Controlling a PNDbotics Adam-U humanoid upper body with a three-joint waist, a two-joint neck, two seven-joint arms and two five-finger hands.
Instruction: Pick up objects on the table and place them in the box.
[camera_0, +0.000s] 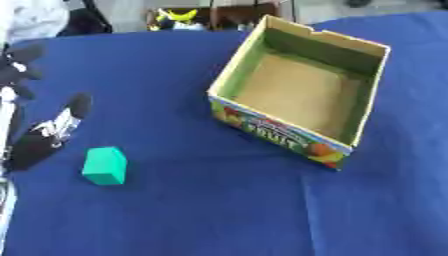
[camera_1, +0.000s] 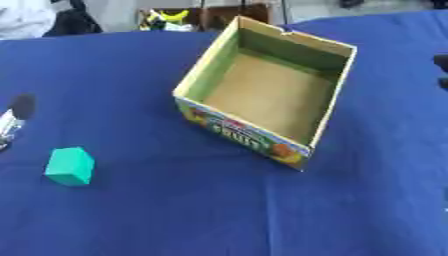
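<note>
A teal block (camera_0: 105, 165) lies on the blue cloth at the lower left, with nothing touching it. The open cardboard fruit box (camera_0: 278, 131) stands right of centre, turned at an angle, and I see nothing inside it. My left hand (camera_0: 19, 65) shows at the left edge as dark, relaxed fingers holding nothing, up and left of the block. A long black and silver piece (camera_0: 51, 131) slants in just above the block; I cannot tell whether it is part of that hand or a thing lying on the cloth. Only dark tips of my right hand (camera_1: 441, 63) show at the right edge.
The blue cloth (camera_0: 201, 210) covers the whole table. Beyond the far edge are a chair, some yellow clutter (camera_0: 179, 16) and white fabric (camera_0: 35, 17). A strip of cloth separates the block from the box.
</note>
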